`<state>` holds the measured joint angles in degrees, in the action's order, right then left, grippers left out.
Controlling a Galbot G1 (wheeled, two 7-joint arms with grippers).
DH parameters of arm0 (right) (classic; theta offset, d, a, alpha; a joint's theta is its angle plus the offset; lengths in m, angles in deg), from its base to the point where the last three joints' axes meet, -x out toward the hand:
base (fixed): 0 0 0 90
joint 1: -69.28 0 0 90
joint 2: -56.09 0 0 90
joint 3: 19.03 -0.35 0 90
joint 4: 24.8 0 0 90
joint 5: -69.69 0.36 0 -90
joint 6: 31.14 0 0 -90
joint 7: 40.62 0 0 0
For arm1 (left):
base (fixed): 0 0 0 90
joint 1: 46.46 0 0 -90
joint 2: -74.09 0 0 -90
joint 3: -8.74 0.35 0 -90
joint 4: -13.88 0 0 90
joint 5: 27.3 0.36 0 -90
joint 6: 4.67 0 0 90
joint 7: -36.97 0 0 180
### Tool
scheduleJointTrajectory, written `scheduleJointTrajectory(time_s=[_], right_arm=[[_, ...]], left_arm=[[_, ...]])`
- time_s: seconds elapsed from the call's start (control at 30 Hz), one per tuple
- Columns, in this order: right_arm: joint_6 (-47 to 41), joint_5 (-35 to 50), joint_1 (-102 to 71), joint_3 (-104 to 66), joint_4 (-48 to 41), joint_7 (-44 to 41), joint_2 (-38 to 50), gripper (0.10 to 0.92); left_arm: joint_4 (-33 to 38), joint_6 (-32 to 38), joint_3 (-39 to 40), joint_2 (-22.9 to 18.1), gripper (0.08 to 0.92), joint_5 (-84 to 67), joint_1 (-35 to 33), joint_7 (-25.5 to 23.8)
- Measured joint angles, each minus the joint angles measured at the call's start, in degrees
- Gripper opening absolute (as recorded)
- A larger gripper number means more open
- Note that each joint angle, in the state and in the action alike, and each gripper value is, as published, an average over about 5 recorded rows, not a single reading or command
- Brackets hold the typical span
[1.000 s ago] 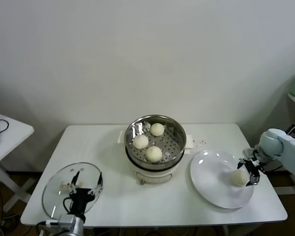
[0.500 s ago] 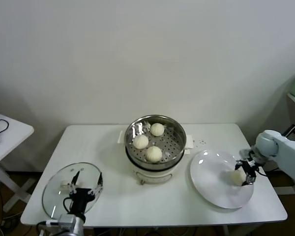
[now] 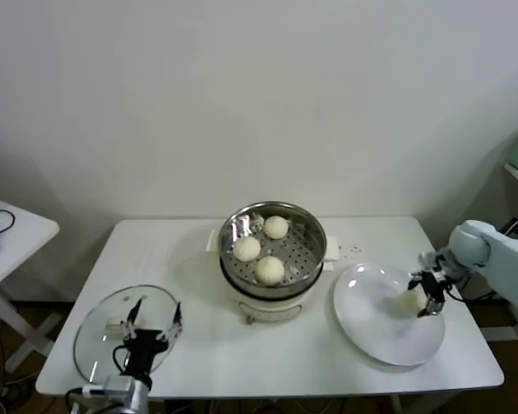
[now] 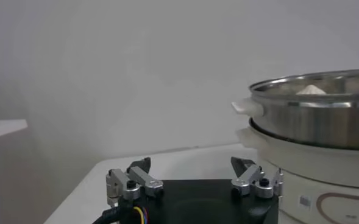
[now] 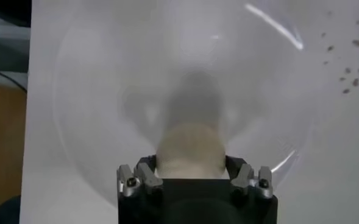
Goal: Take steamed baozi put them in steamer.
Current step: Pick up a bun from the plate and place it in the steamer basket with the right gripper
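The last baozi looks light, soft and easily dented, so it wants a gentle pinch across its widest part, low on its sides. It sits over the white plate, well right of the steamer, and the right hand pinches it between its fingers. The left hand hovers spread over the glass lid, left of the steamer.

Bare white tabletop lies open between the round glass lid at lower left and the flat white plate at lower right. The shiny steel steamer basket rises mid-frame, blocking a straight sideways pass.
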<state>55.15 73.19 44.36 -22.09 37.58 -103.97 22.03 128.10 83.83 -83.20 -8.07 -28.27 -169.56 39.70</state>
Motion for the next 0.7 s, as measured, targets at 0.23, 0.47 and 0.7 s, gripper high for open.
scheduleJointTrajectory(time_s=[0.23, 0.47, 0.7], right_arm=[[-2.6, 9.8, 11.7, 8.6, -0.2, 0.2, -2.3, 0.729], [-4.7, 22.4, 25.6, 19.0, -1.5, 0.1, -7.6, 0.729], [-7.0, 33.1, 35.1, 26.7, -1.4, 0.8, -14.1, 0.729]], left_arm=[[0.6, 0.0, 0.7, 0.1, 0.823, 0.1, 0.0, 0.0], [1.0, 0.2, 1.6, 0.1, 0.823, 0.4, 0.0, -0.1], [1.6, 0.3, 2.0, 0.1, 0.823, 0.2, -0.3, -0.1]])
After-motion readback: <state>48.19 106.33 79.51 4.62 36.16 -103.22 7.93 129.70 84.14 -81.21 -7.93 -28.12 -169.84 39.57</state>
